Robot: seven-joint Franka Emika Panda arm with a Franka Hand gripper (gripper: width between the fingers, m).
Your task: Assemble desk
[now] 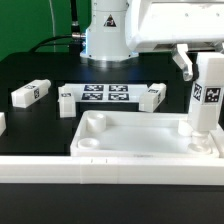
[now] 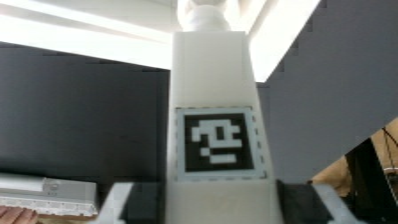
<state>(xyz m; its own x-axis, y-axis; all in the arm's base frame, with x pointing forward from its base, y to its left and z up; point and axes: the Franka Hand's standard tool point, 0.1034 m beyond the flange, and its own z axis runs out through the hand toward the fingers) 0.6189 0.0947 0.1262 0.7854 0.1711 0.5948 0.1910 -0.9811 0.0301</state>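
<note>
The white rimmed tabletop (image 1: 120,135) lies at the front of the black table. My gripper (image 1: 198,66) is shut on a square white leg (image 1: 208,92) with a black-and-white tag, held upright. The leg's narrow lower end meets the tabletop's corner on the exterior view's right; I cannot tell how deep it sits. In the wrist view the leg (image 2: 217,90) runs away from my gripper (image 2: 217,205), between the dark fingers (image 2: 135,205), toward the bright tabletop (image 2: 71,30). Loose legs lie behind the tabletop: one (image 1: 31,93), another (image 1: 66,101), a third (image 1: 152,97).
The marker board (image 1: 106,95) lies flat between two of the loose legs. A long white border bar (image 1: 100,172) runs along the front edge. The robot's white base (image 1: 105,40) stands at the back. A white piece (image 1: 2,123) pokes in at the exterior view's left edge.
</note>
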